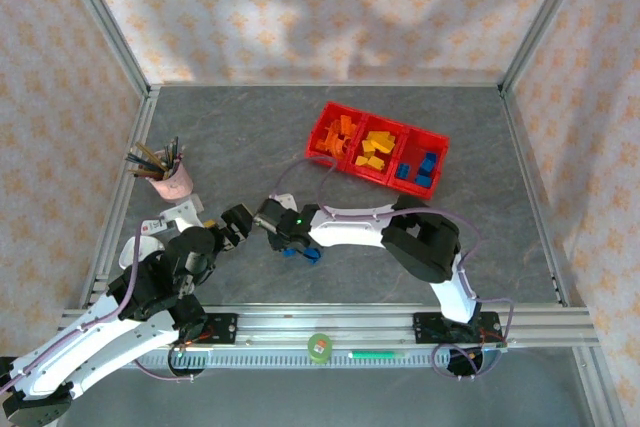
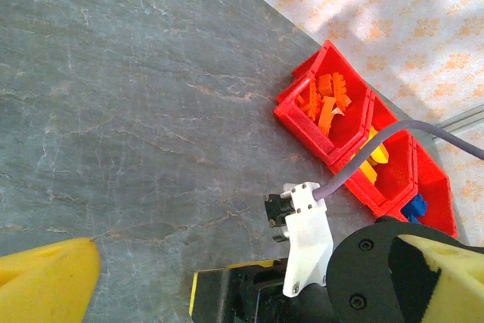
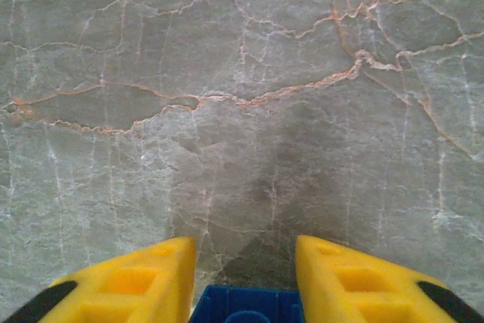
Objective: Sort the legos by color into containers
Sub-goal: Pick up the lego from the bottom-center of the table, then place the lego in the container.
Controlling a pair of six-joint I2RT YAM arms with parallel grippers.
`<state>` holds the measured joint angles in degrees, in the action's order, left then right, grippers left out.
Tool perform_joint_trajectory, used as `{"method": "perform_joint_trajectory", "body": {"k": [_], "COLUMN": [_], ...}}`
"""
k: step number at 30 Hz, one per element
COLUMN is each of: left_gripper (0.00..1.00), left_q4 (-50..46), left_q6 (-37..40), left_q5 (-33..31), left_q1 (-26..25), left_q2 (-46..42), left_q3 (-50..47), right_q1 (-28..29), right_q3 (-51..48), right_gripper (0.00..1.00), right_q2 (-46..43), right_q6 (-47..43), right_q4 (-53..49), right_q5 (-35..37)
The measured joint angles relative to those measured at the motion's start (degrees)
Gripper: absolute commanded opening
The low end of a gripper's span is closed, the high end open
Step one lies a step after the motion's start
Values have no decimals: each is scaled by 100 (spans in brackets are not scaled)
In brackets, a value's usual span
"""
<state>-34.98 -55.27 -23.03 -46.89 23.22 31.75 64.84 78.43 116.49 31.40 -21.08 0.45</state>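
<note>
1. Nearest me, low in the right wrist view, the right hand (image 3: 243,259) is closing on a blue lego (image 3: 246,309). Its yellow fingers (image 3: 136,285) are on both sides of the brick. I cannot tell whether the brick rests on the counter (image 3: 242,73) or sits just clear of it.
2. Just left of it in the overhead view, the left hand (image 1: 238,224) is released, fingers spread wide, carrying nothing.
3. My first worry is that the two hands sit almost touching. If I swing the right one toward the bins carelessly, its wrist could clip the left hand and jar the brick loose.
4. The coming hold looks shallow to me, near the fingertips, so the brick may twist or drop on the way.
5. Farther off, at the left of the overhead view, a pink pencil cup (image 1: 172,183) stands well off my route.
6. Farthest, upper right of centre, sit the containers (image 1: 390,124): orange legos (image 1: 338,137) in the left bin, yellow legos (image 1: 375,150) in the middle, blue legos (image 1: 420,169) in the right. Letting go early would land my brick among the yellow.
</note>
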Motion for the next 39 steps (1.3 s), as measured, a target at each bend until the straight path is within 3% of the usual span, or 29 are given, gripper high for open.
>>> {"method": "perform_joint_trajectory", "body": {"k": [7, 14, 20, 25, 30, 35, 39], "left_gripper": [99, 99, 99, 99, 99, 99, 99], "left_q4": [33, 496, 1215, 1884, 2444, 2765, 2905], "left_q6": [28, 284, 616, 892, 1056, 1167, 1193], "left_q5": [15, 247, 682, 1123, 1462, 1657, 1729], "left_q1": [0, 0, 0, 0, 0, 4, 17], "left_q2": [131, 629, 1397, 2205, 2841, 3292, 3447], "left_q3": [0, 2, 48, 214, 396, 577, 671], "right_q1": [-35, -640, -1961, -3508, -4651, -5073, -5182], "right_q3": [-46, -654, -1268, -1626, -1637, -1443, -1316], "right_gripper": [31, 31, 32, 32, 32, 32, 43], "right_q2": [-273, -1655, -2723, -3174, -3121, -2479, -1932], "right_q6": [-7, -9, -129, -354, -590, -793, -949], "right_q4": [-79, -109, -153, -162, -50, 205, 439], "right_q5": [63, 205, 442, 494, 518, 516, 527]}}
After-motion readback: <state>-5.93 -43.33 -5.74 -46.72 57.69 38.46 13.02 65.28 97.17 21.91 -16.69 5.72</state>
